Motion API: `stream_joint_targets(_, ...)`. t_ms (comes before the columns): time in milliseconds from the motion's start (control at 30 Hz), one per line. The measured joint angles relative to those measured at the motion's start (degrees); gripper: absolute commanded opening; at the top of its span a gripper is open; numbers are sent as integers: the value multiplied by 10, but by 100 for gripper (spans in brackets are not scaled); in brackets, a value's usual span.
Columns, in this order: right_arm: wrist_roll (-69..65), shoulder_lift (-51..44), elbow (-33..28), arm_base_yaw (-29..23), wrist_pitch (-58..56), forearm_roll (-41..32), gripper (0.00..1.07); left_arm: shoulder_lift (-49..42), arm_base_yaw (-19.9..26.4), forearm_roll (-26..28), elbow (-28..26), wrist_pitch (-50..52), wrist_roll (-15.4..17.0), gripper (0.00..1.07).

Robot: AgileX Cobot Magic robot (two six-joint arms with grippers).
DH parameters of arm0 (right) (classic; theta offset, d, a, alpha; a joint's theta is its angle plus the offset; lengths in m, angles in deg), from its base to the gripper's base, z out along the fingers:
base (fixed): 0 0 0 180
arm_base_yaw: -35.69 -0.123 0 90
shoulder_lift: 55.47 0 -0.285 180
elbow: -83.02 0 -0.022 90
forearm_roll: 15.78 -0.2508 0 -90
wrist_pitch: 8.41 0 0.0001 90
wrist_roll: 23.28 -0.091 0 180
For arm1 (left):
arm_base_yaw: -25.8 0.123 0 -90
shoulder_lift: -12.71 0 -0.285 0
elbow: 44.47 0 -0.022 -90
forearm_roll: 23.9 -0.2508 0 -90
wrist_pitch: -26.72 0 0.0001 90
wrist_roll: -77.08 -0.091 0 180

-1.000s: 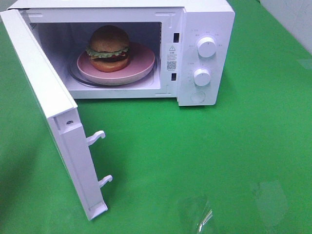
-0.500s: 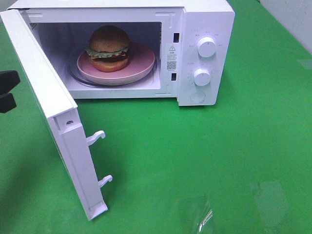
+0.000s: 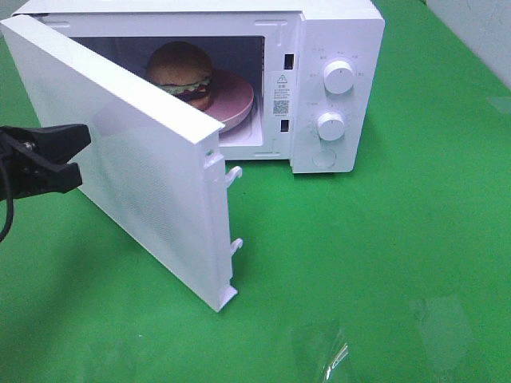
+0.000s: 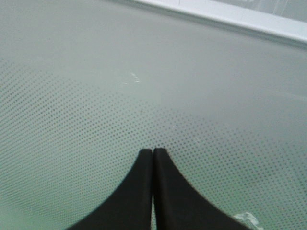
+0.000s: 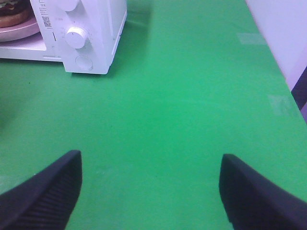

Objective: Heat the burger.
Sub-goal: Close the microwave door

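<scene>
Green table [image 3: 383, 263]; white microwave [image 3: 335, 48] stands directly on it toward back, door [image 3: 152, 175] partly open

One boxy white microwave oven [image 3: 339, 32] on one green tabletop [image 3: 383, 255]. The oven has one white door [image 3: 144, 183], two round white dials [image 3: 338, 77] and one round white button [image 3: 323, 158]. The door carries two white latch hooks [image 3: 232, 173]. Inside: one round golden-bun burger [image 3: 182, 68], one round pink plate [image 3: 238, 100].

Burger [image 3: 180, 68] sits on plate [image 3: 239, 100] inside the microwave [image 3: 345, 38].
</scene>
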Motion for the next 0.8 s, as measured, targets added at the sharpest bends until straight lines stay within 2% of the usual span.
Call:
stream_joint_targets(467,0,0,0,0,0,0,76,61,-83,65,-113,-39,-5,0)
stream_joint_targets(800,0,0,0,0,0,0,76,124,-148,123,-210,-90,-31,0)
